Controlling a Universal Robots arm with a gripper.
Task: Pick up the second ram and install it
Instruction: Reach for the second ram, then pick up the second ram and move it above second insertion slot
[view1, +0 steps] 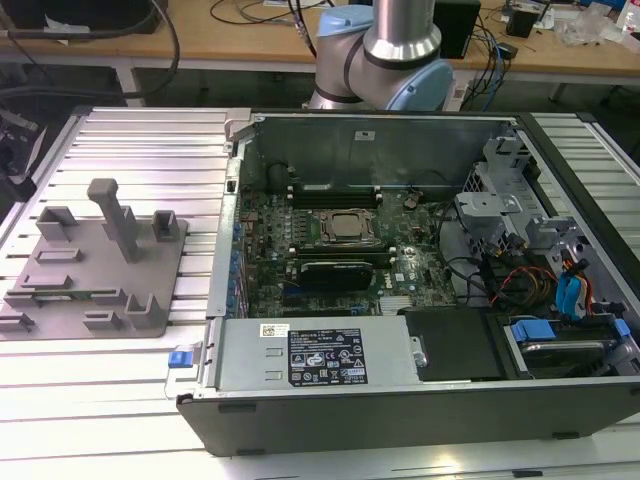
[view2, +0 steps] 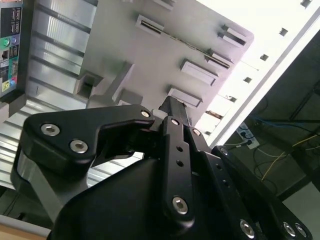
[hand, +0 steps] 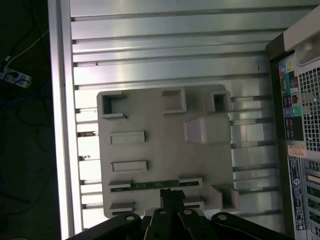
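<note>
Thin green second ram (hand: 150, 185) in grey fixture (hand: 165, 150)

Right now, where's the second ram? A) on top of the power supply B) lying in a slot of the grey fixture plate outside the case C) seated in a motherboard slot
B: in the first wrist view the green second ram lies in the grey fixture plate, close by the hand.

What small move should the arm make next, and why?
Probably a slow descent toward the second ram. In the first wrist view the green stick lies in a slot of the grey fixture, and the gripper hangs over it. The exterior view suggests it is well above it.
</note>
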